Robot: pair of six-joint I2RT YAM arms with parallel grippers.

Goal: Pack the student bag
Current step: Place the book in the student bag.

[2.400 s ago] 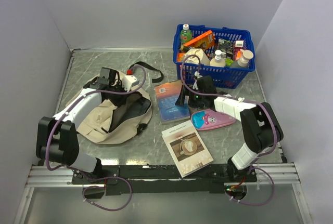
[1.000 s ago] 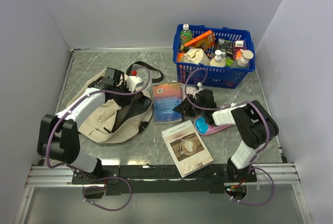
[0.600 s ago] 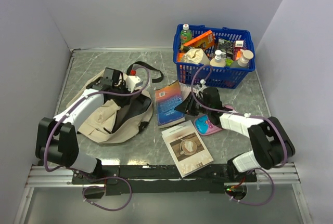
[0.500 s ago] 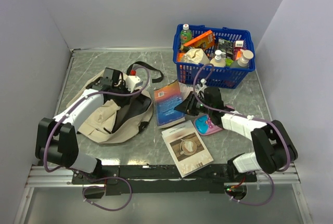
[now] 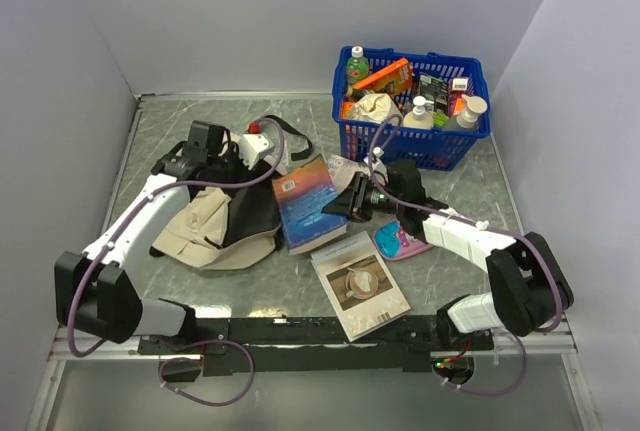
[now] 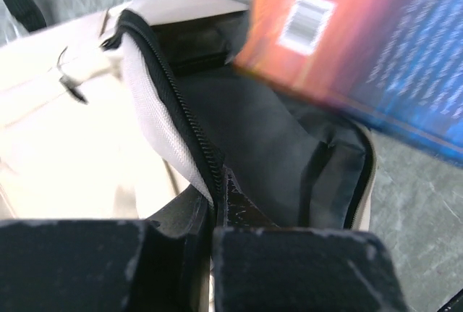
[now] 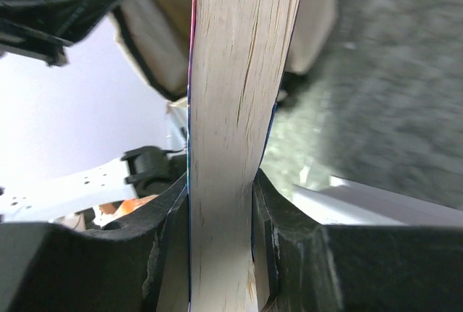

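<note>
The student bag (image 5: 200, 231), beige with a dark lining (image 6: 275, 145), lies at the left of the table. My left gripper (image 5: 237, 169) is shut on its black zipper edge (image 6: 189, 127) and holds the mouth of the bag up. My right gripper (image 5: 338, 206) is shut on the right edge of a blue and orange book (image 5: 305, 201), which is off the table and tilted. The book's left end is at the bag's opening. In the right wrist view the book's page edge (image 7: 231, 95) fills the gap between both fingers. The book (image 6: 362, 44) hangs over the lining in the left wrist view.
A white book with a coffee picture (image 5: 358, 284) lies near the front edge. A pink pencil case (image 5: 400, 241) lies under my right arm. A blue basket (image 5: 470, 136) full of bottles and packets stands at the back right.
My right gripper has lifted the blue and orange book off the table and carried it left to the bag's mouth. My left gripper has pulled the bag's edge up and back.
</note>
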